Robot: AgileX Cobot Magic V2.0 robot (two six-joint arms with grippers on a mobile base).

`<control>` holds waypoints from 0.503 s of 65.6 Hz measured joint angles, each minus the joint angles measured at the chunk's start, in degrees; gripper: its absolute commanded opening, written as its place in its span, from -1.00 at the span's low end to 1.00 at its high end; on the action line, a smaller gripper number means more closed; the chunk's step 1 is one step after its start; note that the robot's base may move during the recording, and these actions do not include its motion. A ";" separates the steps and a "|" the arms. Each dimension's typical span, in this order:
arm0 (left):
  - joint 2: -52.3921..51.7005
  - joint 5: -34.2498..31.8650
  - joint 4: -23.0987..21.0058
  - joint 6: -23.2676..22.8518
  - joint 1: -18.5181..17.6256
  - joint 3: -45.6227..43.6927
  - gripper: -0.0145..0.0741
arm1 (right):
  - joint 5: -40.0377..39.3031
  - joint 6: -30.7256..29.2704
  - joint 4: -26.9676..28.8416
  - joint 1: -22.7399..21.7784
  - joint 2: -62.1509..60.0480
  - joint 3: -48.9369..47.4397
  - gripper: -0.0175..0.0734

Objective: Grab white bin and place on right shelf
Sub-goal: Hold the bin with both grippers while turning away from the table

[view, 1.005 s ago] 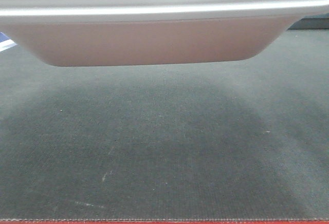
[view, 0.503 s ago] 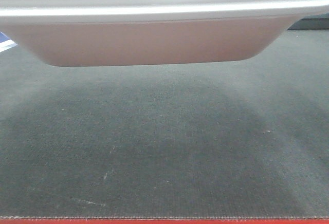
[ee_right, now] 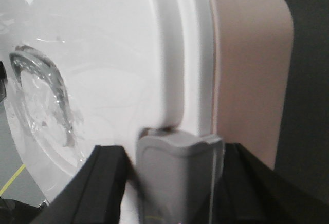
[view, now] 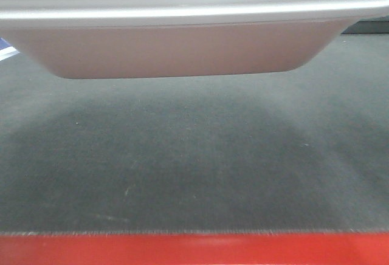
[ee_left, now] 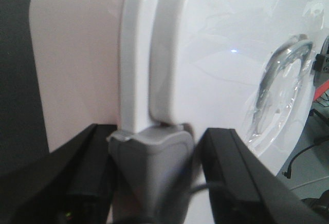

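Plastic fills the top of the front-facing view: the white bin [view: 182,49] hangs there with its pinkish underside turned toward the camera and the grey-white rim of its lid [view: 182,11] stretching almost from the left side to the right. It hangs clear above the far part of the dark mat [view: 194,168], with a broad soft shadow on the mat under it. A blue scrap [view: 7,51] peeks out beside the bin's left corner. Half a second ago the red front edge [view: 194,250] of the table was only a thin sliver along the bottom. Now it is a wide band, and the mat's frayed near hem sits higher in the picture. The bin itself keeps the same place and tilt in the view. In my left wrist view, my left gripper [ee_left: 153,149] is closed on the white bin at its end. One black finger [ee_left: 87,157] lies against the pinkish wall side of a grey latch [ee_left: 151,154], and the other presses the lid side. The glossy lid runs away from me, with a curved handle recess [ee_left: 285,75] under crinkled clear film. In my right wrist view, my right gripper [ee_right: 177,178] clamps the opposite end the same way. Its dark fingers [ee_right: 103,183] stand on either side of that end's grey latch, the lid lies to the left and the pinkish wall to the right. Beyond the wall there is only the dark mat.
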 measured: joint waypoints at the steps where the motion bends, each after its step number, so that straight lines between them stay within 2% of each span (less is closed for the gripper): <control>1: 0.00 0.00 0.00 0.00 0.00 0.00 -0.25 | 0.00 0.00 0.00 0.00 0.00 0.00 0.19; 33: -0.04 0.10 0.00 0.00 0.00 0.00 -0.25 | 0.00 0.00 0.00 0.00 0.00 0.00 0.19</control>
